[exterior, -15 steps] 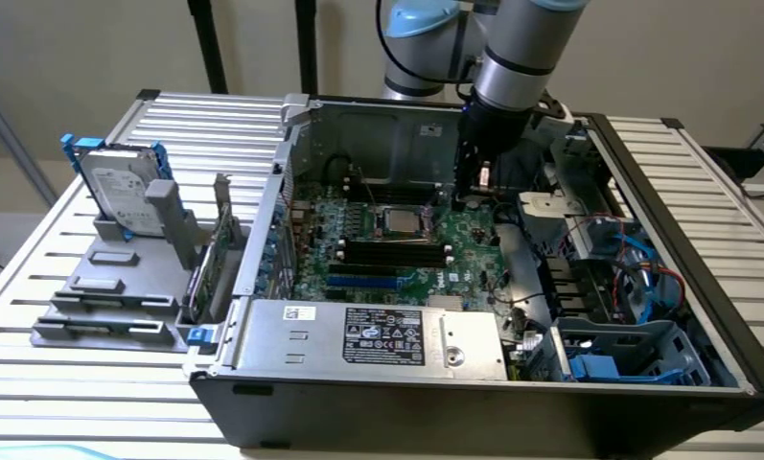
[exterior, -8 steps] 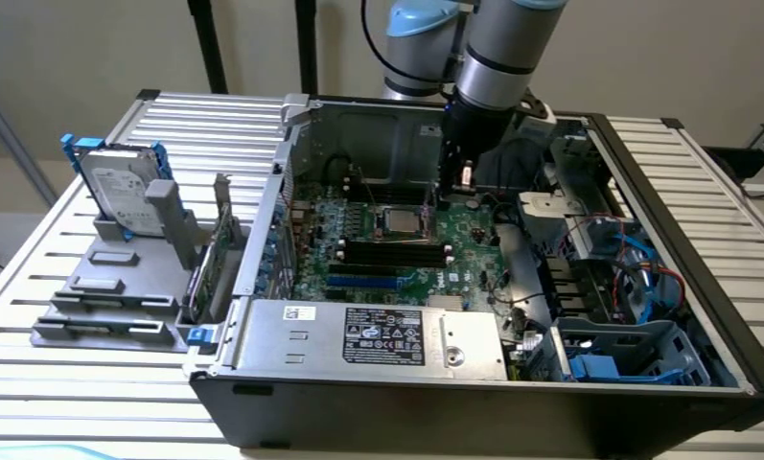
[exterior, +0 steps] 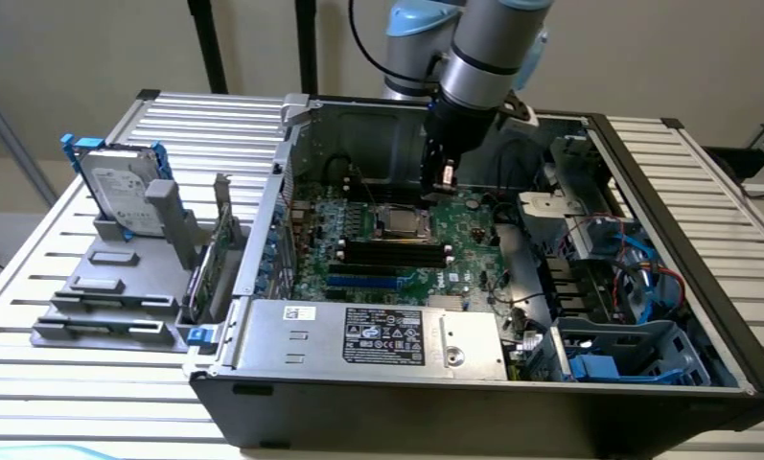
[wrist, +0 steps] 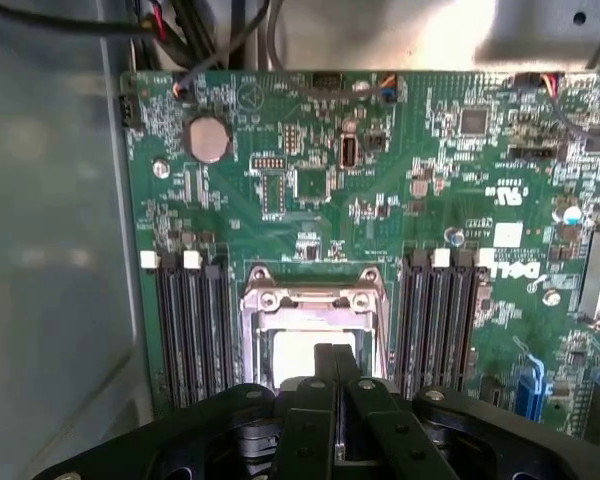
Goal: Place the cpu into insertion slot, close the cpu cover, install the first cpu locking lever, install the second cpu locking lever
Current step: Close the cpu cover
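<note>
The claw (exterior: 443,182) is hanging inside the open computer case (exterior: 688,383), just above the green motherboard (exterior: 465,225) and just beside the insertion slot (exterior: 401,223), toward the case's back wall. In the wrist view the claw (wrist: 332,352) is showing its 2 fingers (wrist: 320,372) pressed together with only a thin seam between them, closed and gripping nothing that can be made out.

The cpu (wrist: 298,352) is sitting in the slot, its pale face showing through the window of the cpu cover (wrist: 260,330), which is lying flat around it. Whether either locking lever is latched cannot be told.

Long black memory slots (wrist: 195,330) are flanking the socket on 2 sides, running close along the cover's edges. The board beyond the socket is lying low and open. In the exterior view the power supply (exterior: 375,335) is closing off the near edge, and a drive cage (exterior: 618,355) is crowding the exterior view's right. A hard drive (exterior: 120,182) is standing on the slatted tabletop (exterior: 702,172) at the exterior view's left, well apart.
</note>
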You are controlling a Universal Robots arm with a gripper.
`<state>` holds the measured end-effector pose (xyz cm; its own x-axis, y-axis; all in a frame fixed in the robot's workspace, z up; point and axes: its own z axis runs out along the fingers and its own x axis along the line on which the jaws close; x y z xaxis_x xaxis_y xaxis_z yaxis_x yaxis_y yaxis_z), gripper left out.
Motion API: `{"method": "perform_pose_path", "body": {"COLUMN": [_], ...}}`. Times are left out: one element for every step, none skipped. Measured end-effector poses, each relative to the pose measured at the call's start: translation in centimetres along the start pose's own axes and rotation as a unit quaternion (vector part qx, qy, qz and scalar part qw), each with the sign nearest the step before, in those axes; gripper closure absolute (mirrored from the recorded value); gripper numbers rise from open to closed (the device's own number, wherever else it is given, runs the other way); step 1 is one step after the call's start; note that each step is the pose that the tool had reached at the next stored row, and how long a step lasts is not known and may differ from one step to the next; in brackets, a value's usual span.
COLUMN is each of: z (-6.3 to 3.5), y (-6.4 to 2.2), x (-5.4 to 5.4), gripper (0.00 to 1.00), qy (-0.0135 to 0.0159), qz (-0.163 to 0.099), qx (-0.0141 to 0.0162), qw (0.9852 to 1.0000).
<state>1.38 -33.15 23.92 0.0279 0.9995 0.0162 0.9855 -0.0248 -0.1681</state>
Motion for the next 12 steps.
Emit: {"method": "perform_pose_path", "body": {"z": [0.05, 0.1, 0.17, 0.24, 0.31, 0.4, 0.5, 0.62, 0.75, 0.92, 1.1, 1.3], "y": [-0.16, -0.33, -0.5, -0.69, -0.89, -1.11, -1.35, -1.64, -1.93, -2.36, -2.77, -3.14], "x": [0.0, 0.0, 0.0, 0.0, 0.0, 0.0, 0.0, -0.1, -0.1, -0.1, -0.1, -0.1], "gripper": [0.89, 0.89, 0.89, 0.89, 0.89, 0.89, 0.89, 0.89, 0.89, 0.89, 0.89, 0.89], "qy": [-0.0001, -0.0002, -0.0002, -0.0003, -0.0005, -0.0005, -0.0005, -0.0005, -0.0005, -0.0007, -0.0007, -0.0006], "qz": [0.0, 0.0, 0.0, 0.0, 0.0, 0.0, 0.0, 0.0, 0.0, 0.0, 0.0, 0.0], "qx": [0.0039, 0.0076, 0.011, 0.0142, 0.0168, 0.019, 0.021, 0.023, 0.0244, 0.0254, 0.0261, 0.0263], "qw": [1.0, 1.0, 0.9999, 0.9999, 0.9999, 0.9998, 0.9998, 0.9997, 0.9997, 0.9997, 0.9997, 0.9997]}}
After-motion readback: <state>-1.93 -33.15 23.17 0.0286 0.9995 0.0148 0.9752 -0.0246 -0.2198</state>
